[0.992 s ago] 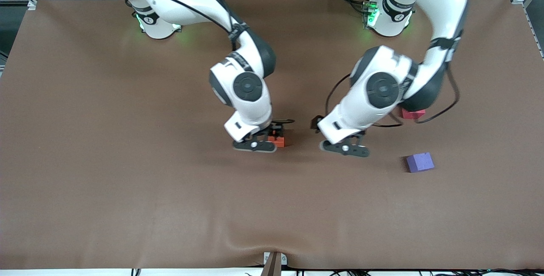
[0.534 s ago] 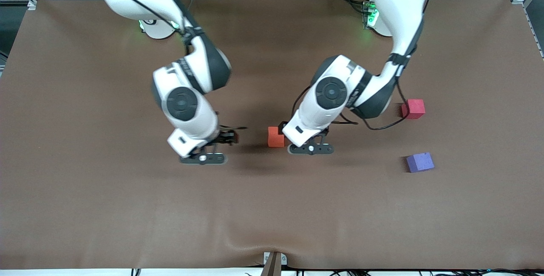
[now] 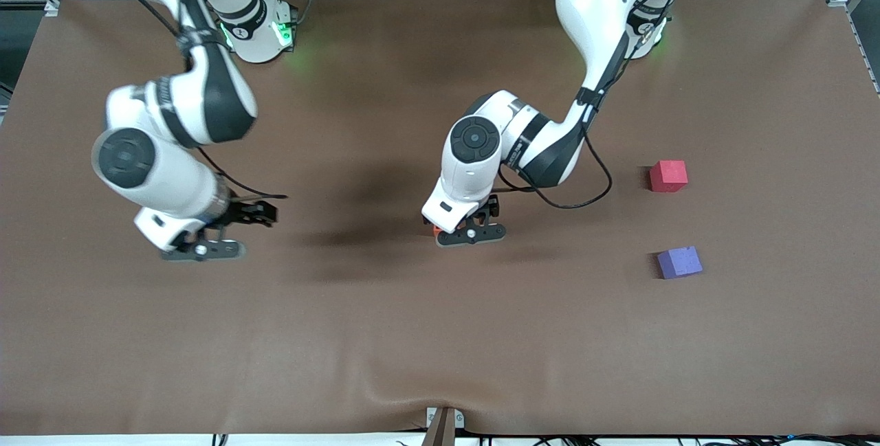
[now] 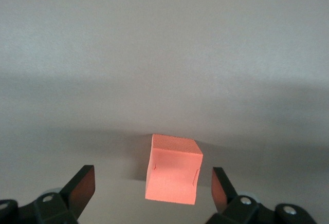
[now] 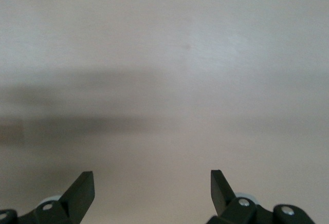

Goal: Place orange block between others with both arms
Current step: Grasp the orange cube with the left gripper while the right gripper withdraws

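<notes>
1. We see the left gripper (image 3: 469, 234) released over the small matte orange foam cube (image 4: 173, 169) mid-table, fingers (image 4: 81, 186) well above it, not touching
2. Our right gripper (image 3: 206, 245) hangs released over bare brown table (image 3: 385, 336)

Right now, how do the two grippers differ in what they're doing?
The left gripper is over the orange block, its open fingers well above it without touching; the right gripper hangs over bare table toward the right arm's end, with nothing between its fingers. Both are open and hold nothing.
</notes>
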`<state>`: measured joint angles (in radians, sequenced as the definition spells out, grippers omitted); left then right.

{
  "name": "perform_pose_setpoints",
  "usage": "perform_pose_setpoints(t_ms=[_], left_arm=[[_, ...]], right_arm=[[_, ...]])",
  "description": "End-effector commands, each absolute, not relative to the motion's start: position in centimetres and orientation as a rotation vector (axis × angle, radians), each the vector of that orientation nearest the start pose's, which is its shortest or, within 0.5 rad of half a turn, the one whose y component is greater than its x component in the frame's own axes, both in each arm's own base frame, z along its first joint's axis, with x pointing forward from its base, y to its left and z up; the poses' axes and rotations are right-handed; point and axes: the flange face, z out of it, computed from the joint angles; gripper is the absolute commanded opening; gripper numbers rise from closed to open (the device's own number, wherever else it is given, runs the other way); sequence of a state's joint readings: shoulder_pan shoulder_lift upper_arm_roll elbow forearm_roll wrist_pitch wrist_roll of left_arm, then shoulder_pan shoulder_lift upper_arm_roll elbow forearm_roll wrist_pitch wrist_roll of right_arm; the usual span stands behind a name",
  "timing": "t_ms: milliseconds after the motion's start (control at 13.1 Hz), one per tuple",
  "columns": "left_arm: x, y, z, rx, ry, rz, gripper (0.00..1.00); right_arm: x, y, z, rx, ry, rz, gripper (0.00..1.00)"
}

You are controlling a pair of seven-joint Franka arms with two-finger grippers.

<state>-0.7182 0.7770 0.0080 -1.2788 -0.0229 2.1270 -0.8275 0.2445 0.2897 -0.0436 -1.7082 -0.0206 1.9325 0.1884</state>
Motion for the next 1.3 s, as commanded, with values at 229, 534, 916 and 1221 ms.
perform_pose_setpoints(t_ms=[229, 534, 916, 1221], left_arm=[[55.9, -52.1, 24.9, -3.187, -0.169, -0.102, 1.00], [55.2, -52.5, 22.9, -3.173, -0.148, -0.073, 1.00], [54.7, -52.5, 20.9, -3.154, -0.126, -0.046, 1.00], [54.1, -53.0, 20.4, -3.151, -0.111, -0.035, 0.16]], right_arm=[[58.7, 0.0, 44.6, -3.178, -0.051, 0.049, 1.00], [56.5, -2.7, 50.3, -3.175, -0.002, 0.031, 1.00], [55.5, -4.6, 59.3, -3.176, 0.060, 0.074, 1.00], [54.4, -4.5, 64.4, -3.177, 0.076, 0.086, 1.00]])
